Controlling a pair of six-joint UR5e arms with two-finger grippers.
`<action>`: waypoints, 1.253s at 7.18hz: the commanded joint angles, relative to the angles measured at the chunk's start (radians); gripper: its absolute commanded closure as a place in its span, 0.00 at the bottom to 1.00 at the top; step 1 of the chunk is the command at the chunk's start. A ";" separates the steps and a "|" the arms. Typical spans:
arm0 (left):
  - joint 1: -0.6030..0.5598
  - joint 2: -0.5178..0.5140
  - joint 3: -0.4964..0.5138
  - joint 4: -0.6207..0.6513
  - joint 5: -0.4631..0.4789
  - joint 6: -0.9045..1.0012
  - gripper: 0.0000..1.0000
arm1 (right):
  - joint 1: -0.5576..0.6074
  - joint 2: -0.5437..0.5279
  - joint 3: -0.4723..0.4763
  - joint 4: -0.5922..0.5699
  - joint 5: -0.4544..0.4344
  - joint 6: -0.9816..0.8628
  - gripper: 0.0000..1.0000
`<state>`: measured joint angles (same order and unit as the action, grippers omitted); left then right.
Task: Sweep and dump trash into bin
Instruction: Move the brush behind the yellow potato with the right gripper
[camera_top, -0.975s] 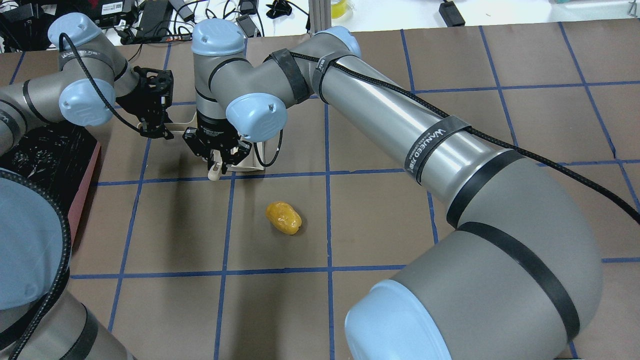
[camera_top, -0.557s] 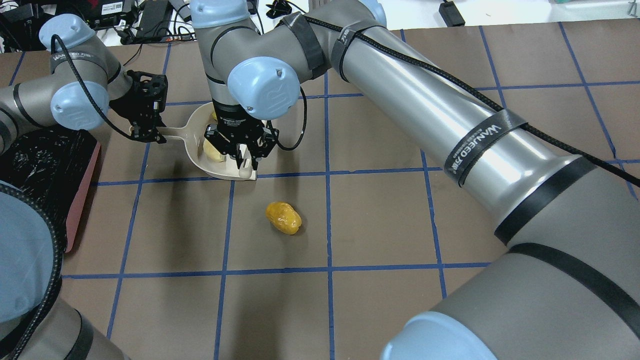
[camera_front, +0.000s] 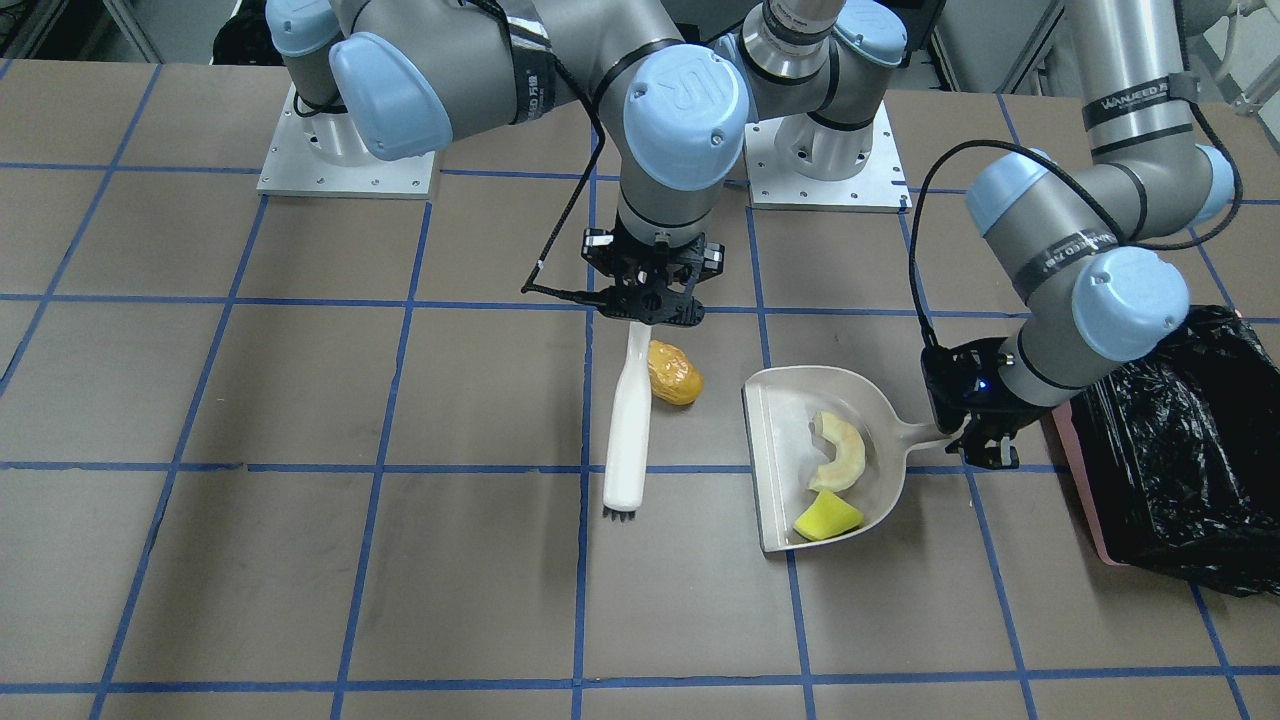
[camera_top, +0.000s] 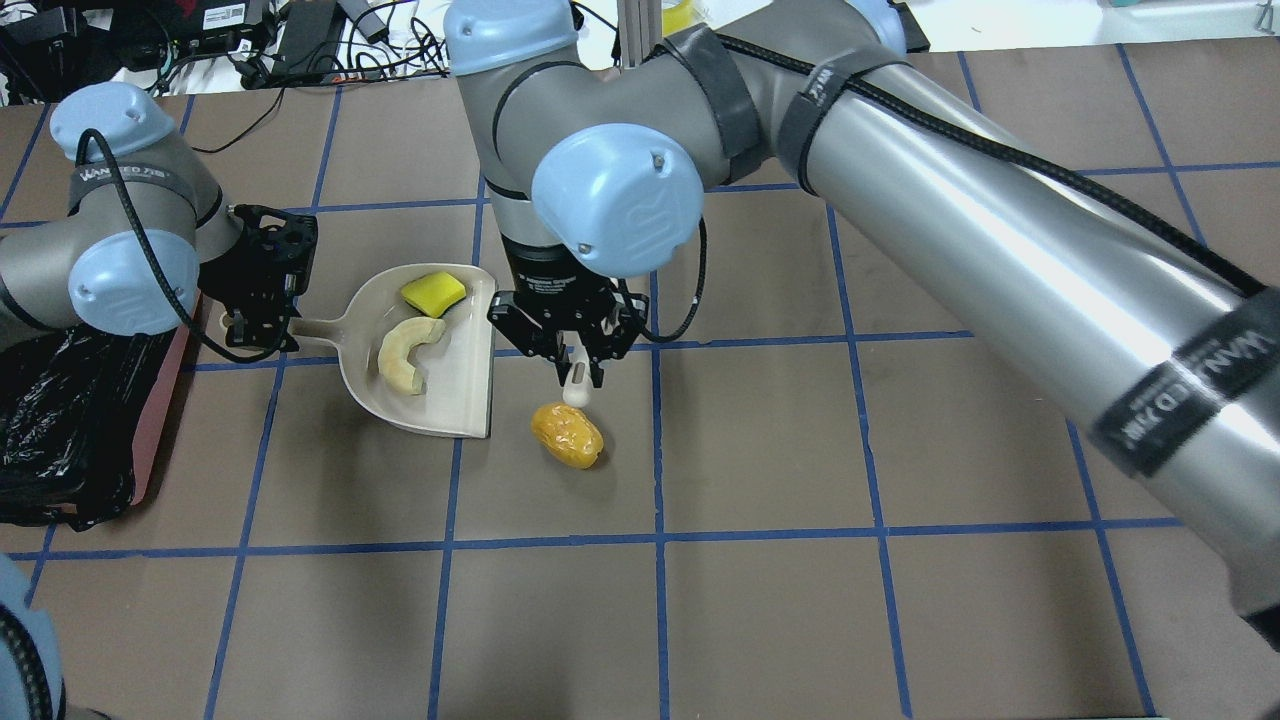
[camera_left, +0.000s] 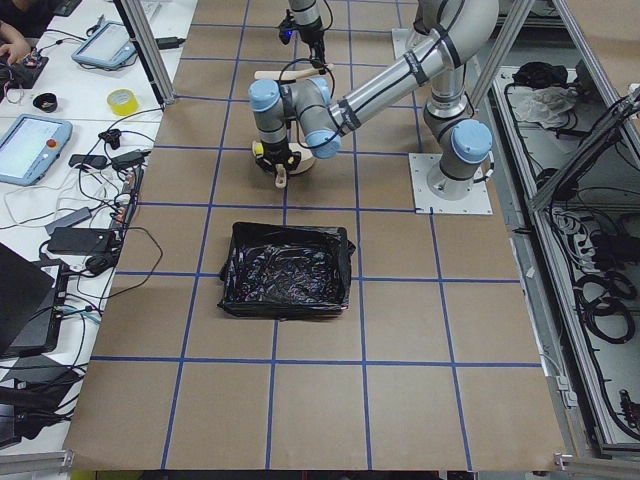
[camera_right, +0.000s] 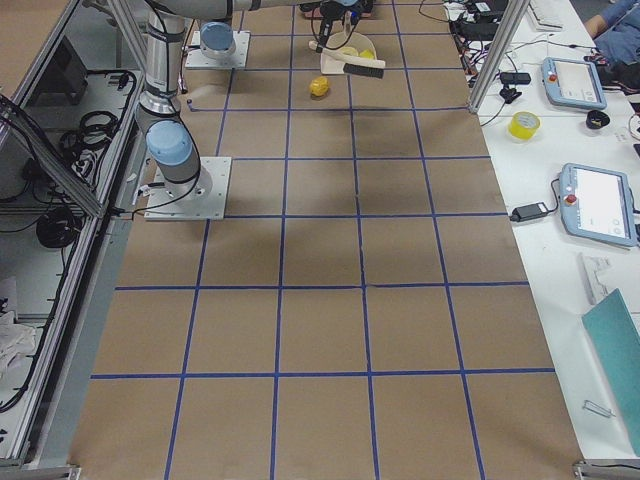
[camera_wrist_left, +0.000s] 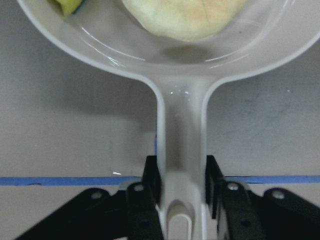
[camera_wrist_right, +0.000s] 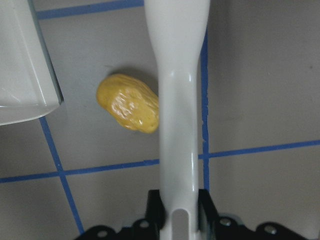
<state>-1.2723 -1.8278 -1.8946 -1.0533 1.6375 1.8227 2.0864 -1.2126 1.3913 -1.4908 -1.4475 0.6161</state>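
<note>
Two pieces, crescent (camera_top: 408, 355) and wedge (camera_top: 433, 291), in dustpan (camera_top: 465, 385), lump (camera_top: 567, 435) unswept, bin (camera_top: 160, 410) dump pending — left gripper (camera_top: 264, 335) jaws clamp dustpan handle, right gripper (camera_top: 578, 366) jaws the brush (camera_front: 630, 420).

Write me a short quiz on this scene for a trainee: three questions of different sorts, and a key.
1. Which piece lies on the table, outside the dustpan? A) crescent B) wedge C) lump
2. True or false: the left pincer is shut on the dustpan's handle.
3. Fill the gap: the right pincer holds a white ____.
Key: 1 C; 2 true; 3 brush.
</note>
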 joint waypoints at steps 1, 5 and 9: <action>-0.001 0.123 -0.173 0.064 0.010 -0.005 0.95 | -0.003 -0.141 0.193 -0.013 -0.005 0.020 1.00; -0.012 0.199 -0.265 0.067 0.012 -0.040 0.95 | 0.006 -0.197 0.339 -0.014 -0.024 0.145 1.00; -0.012 0.208 -0.281 0.067 0.012 -0.046 1.00 | 0.018 -0.249 0.417 -0.032 -0.019 0.218 1.00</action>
<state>-1.2839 -1.6207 -2.1733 -0.9864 1.6490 1.7773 2.0989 -1.4558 1.7937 -1.5221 -1.4699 0.8173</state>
